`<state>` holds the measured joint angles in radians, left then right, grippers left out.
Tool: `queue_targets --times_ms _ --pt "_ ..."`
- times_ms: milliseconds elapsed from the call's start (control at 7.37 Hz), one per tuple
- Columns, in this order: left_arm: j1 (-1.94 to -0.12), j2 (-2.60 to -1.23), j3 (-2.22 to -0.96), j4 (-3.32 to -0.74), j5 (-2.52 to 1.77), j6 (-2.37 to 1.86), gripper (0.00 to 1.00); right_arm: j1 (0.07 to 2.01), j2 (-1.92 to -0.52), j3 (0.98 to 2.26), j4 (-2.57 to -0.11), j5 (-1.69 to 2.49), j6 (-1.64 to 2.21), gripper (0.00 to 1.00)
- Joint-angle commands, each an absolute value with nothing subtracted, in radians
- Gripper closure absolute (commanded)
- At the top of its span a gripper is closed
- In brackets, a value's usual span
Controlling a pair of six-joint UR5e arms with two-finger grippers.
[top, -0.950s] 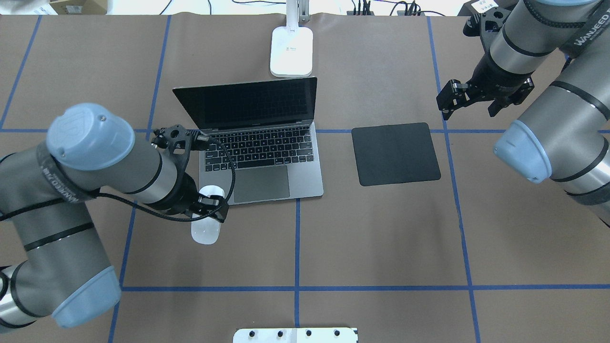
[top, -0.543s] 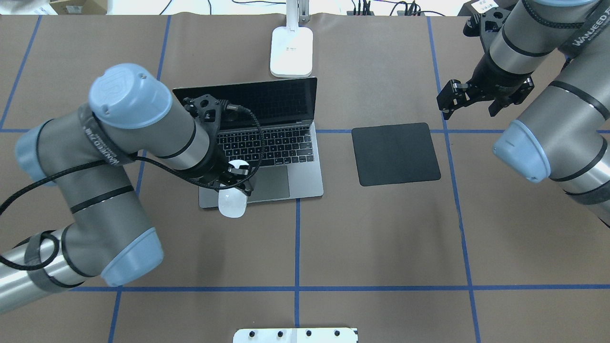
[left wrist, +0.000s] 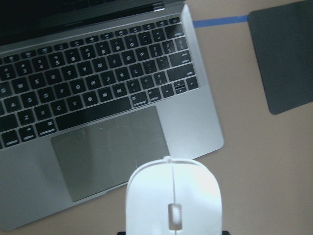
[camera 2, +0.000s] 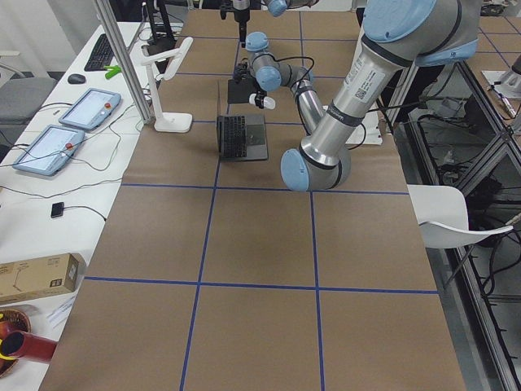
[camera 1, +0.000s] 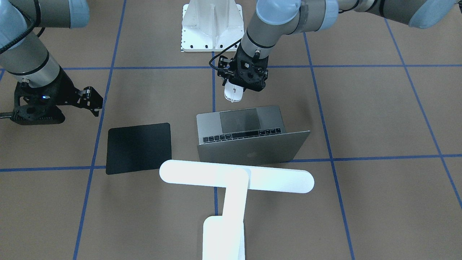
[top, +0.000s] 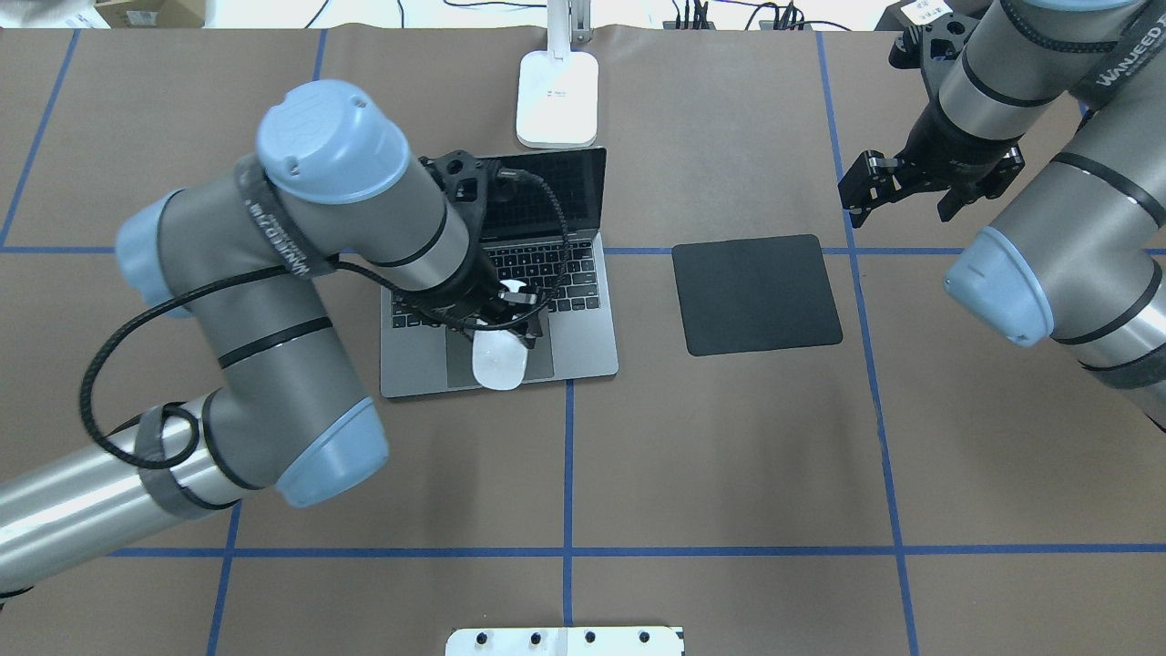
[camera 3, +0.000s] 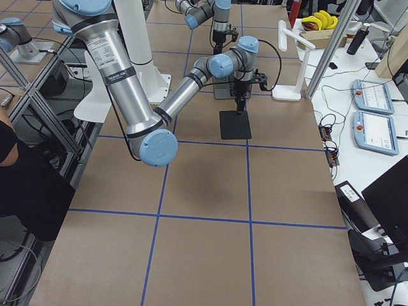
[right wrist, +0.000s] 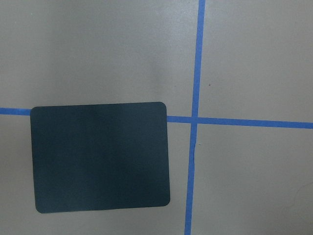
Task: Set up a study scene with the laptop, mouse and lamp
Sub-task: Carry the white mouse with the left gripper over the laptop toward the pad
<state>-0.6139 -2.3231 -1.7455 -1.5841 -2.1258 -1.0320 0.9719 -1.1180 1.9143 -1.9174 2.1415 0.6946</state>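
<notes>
Nearest the base, I saw the left gripper (top: 521, 317) clamped on one end of the mouse (top: 498, 364), holding it in the air over the front edge of the laptop (top: 588, 346), by the trackpad's right corner. The laptop sat open on the table, screen dark, lid tilted back. To its right, apart from it, lay the black mat (top: 756, 293). Beyond the mat's far right corner the right gripper (top: 900, 202) hung with its jaws spread wide and nothing between them. Farthest out stood the lamp (top: 557, 96), its base just behind the laptop's lid.
</notes>
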Motion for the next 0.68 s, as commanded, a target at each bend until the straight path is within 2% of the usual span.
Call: queue_targets --times_ms 0,271,543 --pt "-0.612 -2.428 -1.642 -1.585 -2.128 -1.039 0.35 0.979 -1.121 1.911 -1.917 2.141 0.693 0.0" --pt "-0.612 -2.482 -1.588 -1.586 -2.126 -1.04 0.35 0.985 -1.124 1.91 -1.917 2.141 0.693 0.0" --pt "-0.612 -2.571 -1.481 -1.597 -2.126 -1.043 0.35 0.986 -1.124 1.904 -1.917 2.143 0.693 0.0"
